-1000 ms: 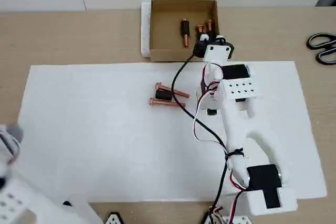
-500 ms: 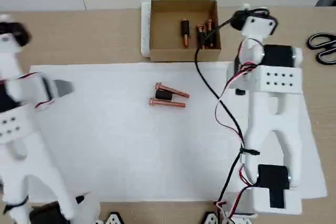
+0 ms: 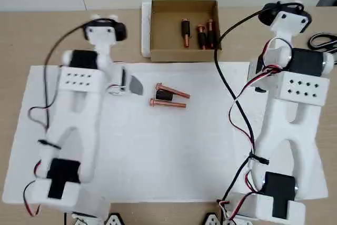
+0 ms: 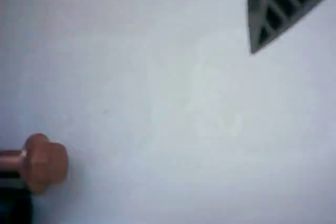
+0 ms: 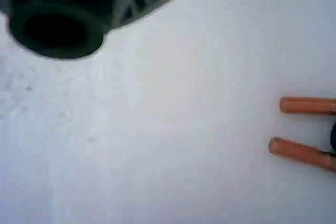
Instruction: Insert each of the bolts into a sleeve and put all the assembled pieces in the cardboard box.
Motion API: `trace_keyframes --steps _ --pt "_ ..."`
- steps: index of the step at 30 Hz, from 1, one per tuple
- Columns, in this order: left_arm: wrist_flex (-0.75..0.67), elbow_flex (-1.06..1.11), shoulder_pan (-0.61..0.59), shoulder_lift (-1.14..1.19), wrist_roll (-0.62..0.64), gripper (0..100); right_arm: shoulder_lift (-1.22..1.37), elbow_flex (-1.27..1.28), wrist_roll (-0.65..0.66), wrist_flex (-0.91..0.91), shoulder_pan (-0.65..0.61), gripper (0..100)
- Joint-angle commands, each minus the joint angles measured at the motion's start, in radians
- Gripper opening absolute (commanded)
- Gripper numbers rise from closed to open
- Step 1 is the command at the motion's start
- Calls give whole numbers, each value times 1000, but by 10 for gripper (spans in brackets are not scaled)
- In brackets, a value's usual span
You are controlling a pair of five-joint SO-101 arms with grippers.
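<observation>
Two loose copper bolts (image 3: 172,91) (image 3: 167,103) lie on the white sheet (image 3: 158,151) with a black sleeve (image 3: 164,95) between them. The cardboard box (image 3: 157,30) at the back holds three assembled pieces (image 3: 186,32) (image 3: 201,36) (image 3: 210,31). My left gripper (image 3: 130,84) hangs open and empty just left of the bolts. One bolt head (image 4: 44,161) is close by in the left wrist view. My right gripper (image 3: 259,81) sits near the sheet's right edge, and two bolt tips (image 5: 307,105) (image 5: 300,152) lie farther off in the right wrist view.
Black scissors (image 3: 324,40) lie on the wooden table at the far right. A white block (image 3: 146,27) stands against the box's left wall. Black and red cables (image 3: 231,104) trail from the right arm across the sheet.
The left arm swung in from the left edge to a spot beside the bolts. The right arm drew away from the box to the right side of the sheet.
</observation>
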Motion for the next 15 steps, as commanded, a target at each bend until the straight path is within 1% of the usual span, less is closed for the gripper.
trace_keyframes --steps 1,5,8,11,15 --pt "-20 -48 83 8 8 306 -44 -52 6 7 5 4" --pt "3 -68 163 -12 6 306 -41 -51 6 7 8 4" --pt "-23 -68 213 -18 35 306 -41 -51 6 7 8 4" --pt "-31 -68 255 -17 152 306 -41 -51 5 5 8 4" --pt "-98 -64 252 -15 353 306 -41 -51 0 1 4 4"
